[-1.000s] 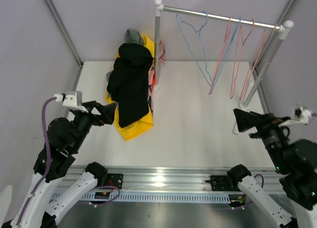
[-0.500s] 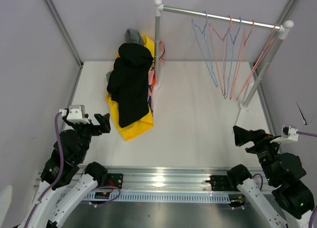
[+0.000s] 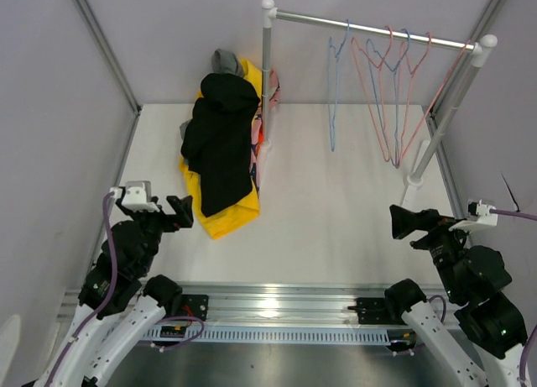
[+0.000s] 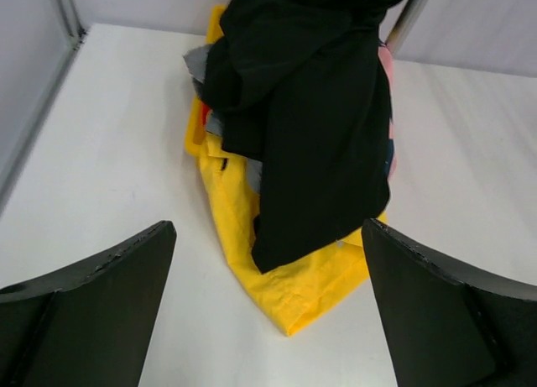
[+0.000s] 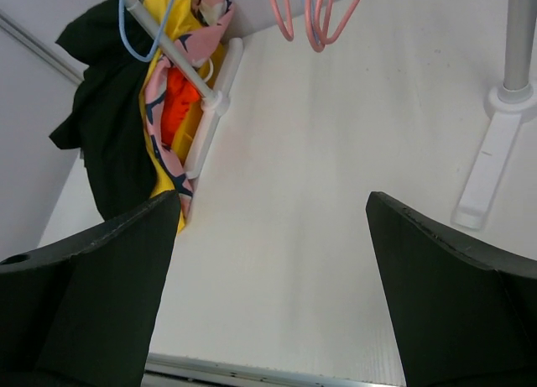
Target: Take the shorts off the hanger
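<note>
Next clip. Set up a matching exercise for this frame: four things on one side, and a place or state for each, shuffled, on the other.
1. black shorts
2. yellow shorts
3. hangers
4. left gripper

A. open, holding nothing
B. bare, on the rail
C. lying on top of the other shorts
D. underneath, hem poking out toward the arms

Pairs: 1-C, 2-D, 3-B, 4-A
</note>
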You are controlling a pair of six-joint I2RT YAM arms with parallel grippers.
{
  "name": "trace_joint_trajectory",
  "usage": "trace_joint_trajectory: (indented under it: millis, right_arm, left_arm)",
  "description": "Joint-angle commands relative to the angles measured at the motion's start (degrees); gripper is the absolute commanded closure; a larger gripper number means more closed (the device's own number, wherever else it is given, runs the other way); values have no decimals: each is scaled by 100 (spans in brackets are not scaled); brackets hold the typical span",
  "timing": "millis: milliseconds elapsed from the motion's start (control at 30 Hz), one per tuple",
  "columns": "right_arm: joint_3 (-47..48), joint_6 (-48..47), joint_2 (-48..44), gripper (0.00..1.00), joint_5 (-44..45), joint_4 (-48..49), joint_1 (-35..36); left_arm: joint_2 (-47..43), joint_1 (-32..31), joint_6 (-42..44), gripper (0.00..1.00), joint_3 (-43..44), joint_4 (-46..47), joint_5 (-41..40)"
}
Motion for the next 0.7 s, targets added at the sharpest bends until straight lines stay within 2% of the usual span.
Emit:
trace_joint_trajectory:
  millis: [0, 100, 233, 667]
  right_arm:
    - [-49, -241, 18, 1, 108, 276, -15]
    - [-183, -328, -131, 1, -242, 408, -59]
    - [-217, -311, -254, 0, -130, 373, -164]
    - [-270, -355, -448, 1, -358, 426, -411]
  left_arm:
    - [196, -12, -316, 1, -295, 117, 830]
    - [152, -21, -201, 1, -331, 127, 501]
    - [11, -21, -113, 1, -402, 250, 841]
    - [-147, -21, -52, 1, -402, 215, 746]
